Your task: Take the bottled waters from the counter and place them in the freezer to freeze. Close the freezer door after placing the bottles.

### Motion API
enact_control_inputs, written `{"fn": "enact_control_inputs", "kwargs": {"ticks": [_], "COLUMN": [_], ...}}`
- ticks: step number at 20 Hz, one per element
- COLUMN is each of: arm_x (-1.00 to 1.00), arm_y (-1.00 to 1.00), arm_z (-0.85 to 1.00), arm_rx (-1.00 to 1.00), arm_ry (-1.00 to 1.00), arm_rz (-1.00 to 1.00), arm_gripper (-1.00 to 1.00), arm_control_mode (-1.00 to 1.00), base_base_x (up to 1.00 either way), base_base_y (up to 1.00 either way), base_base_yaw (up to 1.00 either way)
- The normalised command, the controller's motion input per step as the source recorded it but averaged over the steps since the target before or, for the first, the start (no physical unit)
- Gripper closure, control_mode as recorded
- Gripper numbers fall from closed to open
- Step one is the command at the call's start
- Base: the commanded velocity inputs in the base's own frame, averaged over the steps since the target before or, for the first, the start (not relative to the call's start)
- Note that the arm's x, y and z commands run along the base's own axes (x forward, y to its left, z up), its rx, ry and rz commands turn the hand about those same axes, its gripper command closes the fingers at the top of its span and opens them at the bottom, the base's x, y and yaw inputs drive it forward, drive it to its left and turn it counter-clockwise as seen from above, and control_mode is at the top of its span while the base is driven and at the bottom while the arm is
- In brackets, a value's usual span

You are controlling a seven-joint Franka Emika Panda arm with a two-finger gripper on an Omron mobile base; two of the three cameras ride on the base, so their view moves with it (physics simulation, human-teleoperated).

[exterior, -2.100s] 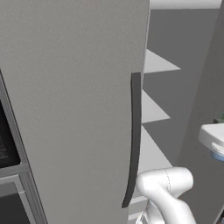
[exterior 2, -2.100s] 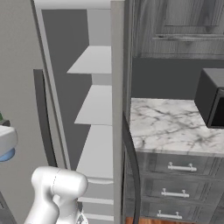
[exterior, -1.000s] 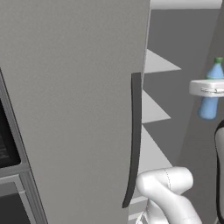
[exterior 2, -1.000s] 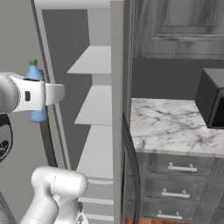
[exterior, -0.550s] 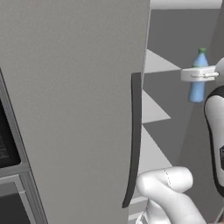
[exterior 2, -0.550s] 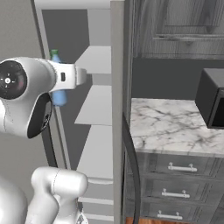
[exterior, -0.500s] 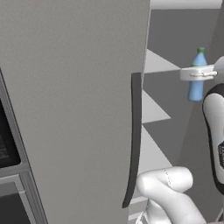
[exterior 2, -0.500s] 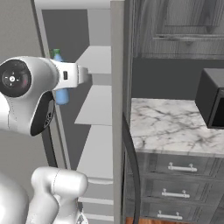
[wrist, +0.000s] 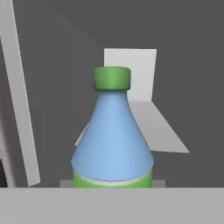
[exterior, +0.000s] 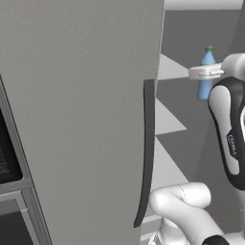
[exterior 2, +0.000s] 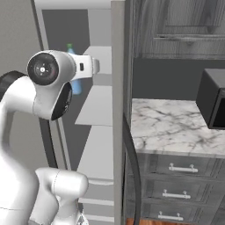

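A blue bottled water with a green cap hangs upright in front of the open freezer, level with its upper shelf. My gripper is shut on the bottle's body. In the right base view the bottle peeks out behind my white hand, inside the freezer opening. The hand view has the bottle close up, with a pale shelf behind it. The freezer door stands open, edge-on, between the opening and the counter.
The wider grey fridge door with its dark handle is shut, left of the opening. A dark microwave sits on the counter over drawers. My arm's elbow is close to the opening.
The arm has swung up from low at the side and carried the blue bottle towards the freezer opening, up to its upper shelf. The doors have not moved.
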Motion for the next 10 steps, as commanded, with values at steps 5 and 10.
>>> {"fn": "enact_control_inputs", "kwargs": {"ticks": [5,10], "arm_x": [0.40,0.13], "arm_y": [0.00,0.02], "arm_z": [0.00,0.01], "arm_rx": [0.00,0.00], "arm_ry": [-0.16,-0.23], "arm_rz": [0.12,0.00], "arm_gripper": [1.00,1.00], "arm_control_mode": [-1.00,-1.00], "base_base_x": [0.00,0.00], "base_base_y": [0.00,0.00], "base_base_yaw": [0.00,0.00]}}
